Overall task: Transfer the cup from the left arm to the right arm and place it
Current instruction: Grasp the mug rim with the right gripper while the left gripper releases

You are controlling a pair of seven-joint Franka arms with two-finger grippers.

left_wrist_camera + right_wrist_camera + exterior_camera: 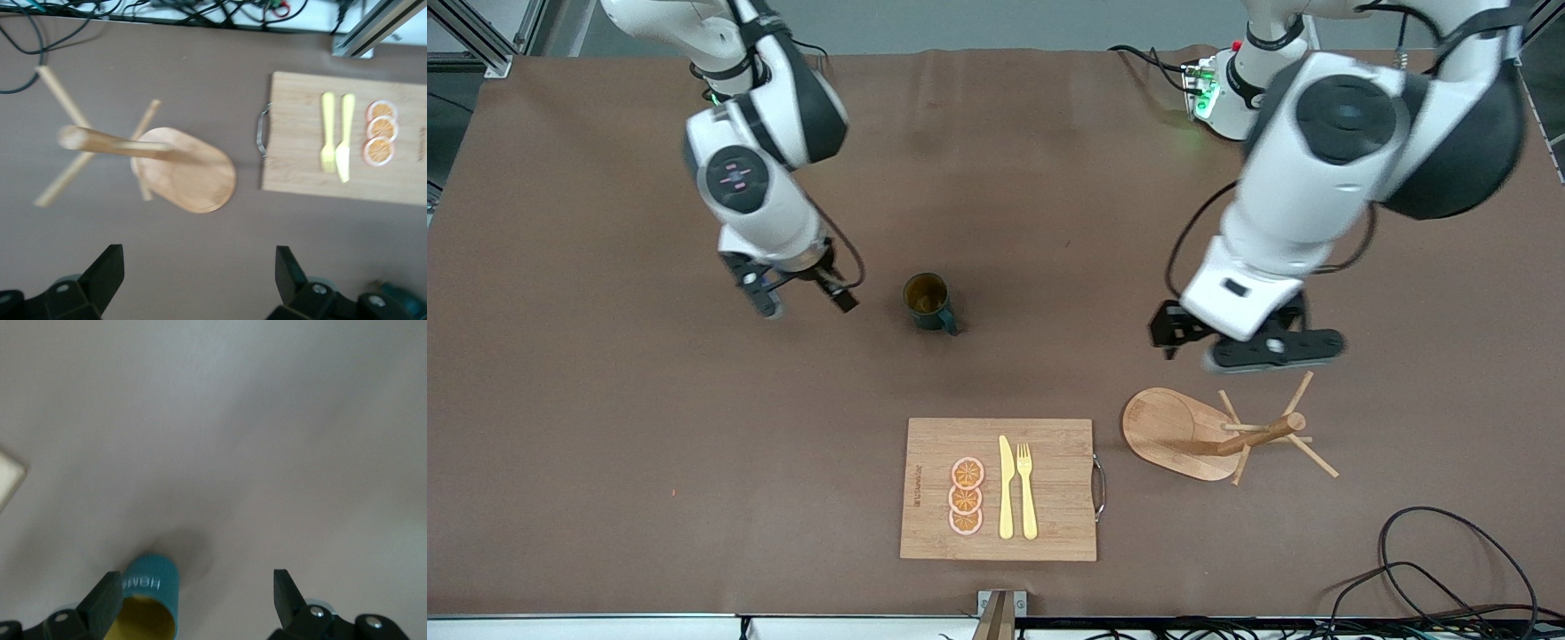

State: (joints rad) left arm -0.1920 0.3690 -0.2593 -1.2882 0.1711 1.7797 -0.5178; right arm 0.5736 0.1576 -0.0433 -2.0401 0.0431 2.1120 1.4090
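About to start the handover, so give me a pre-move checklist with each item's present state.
1. Cup upright on the table, gold inside showing: ok.
2. Left gripper free to grasp: ok, fingers open, nothing between them; it hangs over bare table near the wooden peg rack, not over the cup.
3. Right gripper free to receive: ok, fingers open and empty, hanging beside the cup toward the right arm's end.
4. Cup untouched by either gripper: ok, apart from both.
5. Cutting board with knife, fork and orange slices out of the way: ok, nearer the front camera than the cup.
6. Placing spot: cannot tell.
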